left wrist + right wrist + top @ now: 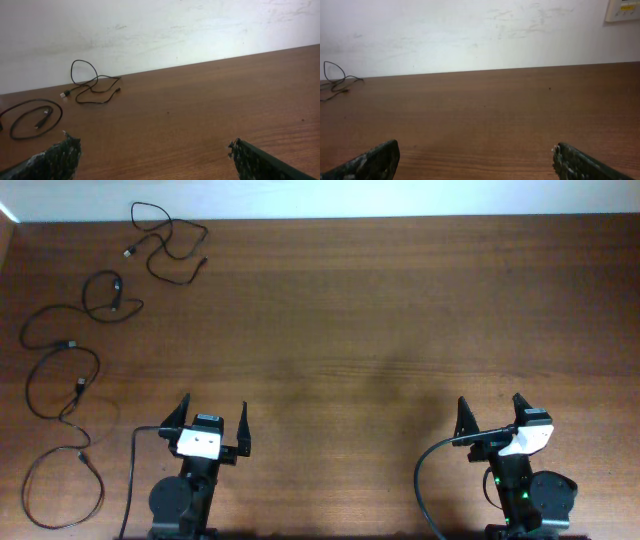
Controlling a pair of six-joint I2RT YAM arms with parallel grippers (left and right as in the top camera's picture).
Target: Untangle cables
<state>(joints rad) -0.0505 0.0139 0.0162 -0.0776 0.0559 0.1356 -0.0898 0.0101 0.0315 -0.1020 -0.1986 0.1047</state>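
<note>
Brown wooden table — thin black cables lie loose along its left edge, 1 by the far corner.

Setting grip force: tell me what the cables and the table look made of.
Cables: thin black matte cords lying in loose curls, likely rubber or plastic sheathing. Table: brown grain streaks, faint sheen; wood or wood-look laminate.

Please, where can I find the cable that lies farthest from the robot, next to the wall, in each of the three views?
Overhead: the far cable lies at the top left, just below the wall.
Left wrist: it lies left of centre, in the upper half, close to the wall.
Right wrist: only part of it shows, at the left border.
Shared landmark: the table's far edge, where the wood meets the white wall.
</note>
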